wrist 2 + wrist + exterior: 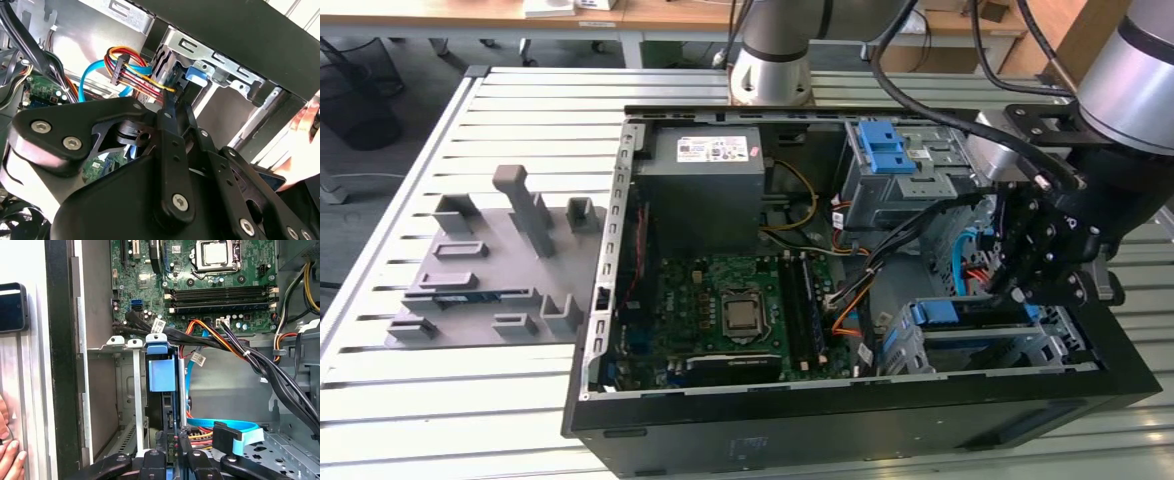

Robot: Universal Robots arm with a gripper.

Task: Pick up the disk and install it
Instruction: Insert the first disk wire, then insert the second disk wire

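The disk (963, 313) sits in the metal bay at the case's front right corner in the exterior view, its blue carrier edge showing. My gripper (1014, 290) hangs right over it. In the first wrist view the disk (162, 374) stands edge-on in the bay with its blue tab up. My gripper (172, 454) has a black finger on each side of the disk's near end, not yet shut on it. In the second wrist view the fingertips (169, 111) are a little apart at the black disk (162, 62) beside its blue tab.
A drive cage with a blue latch (894, 150) stands behind the bay. Bundled cables (235, 347) and a blue ribbon cable (230, 427) run close by. The motherboard (720, 310) fills the case middle. A grey fixture block (494, 260) lies outside. A person's hand (10, 460) rests by the case wall.
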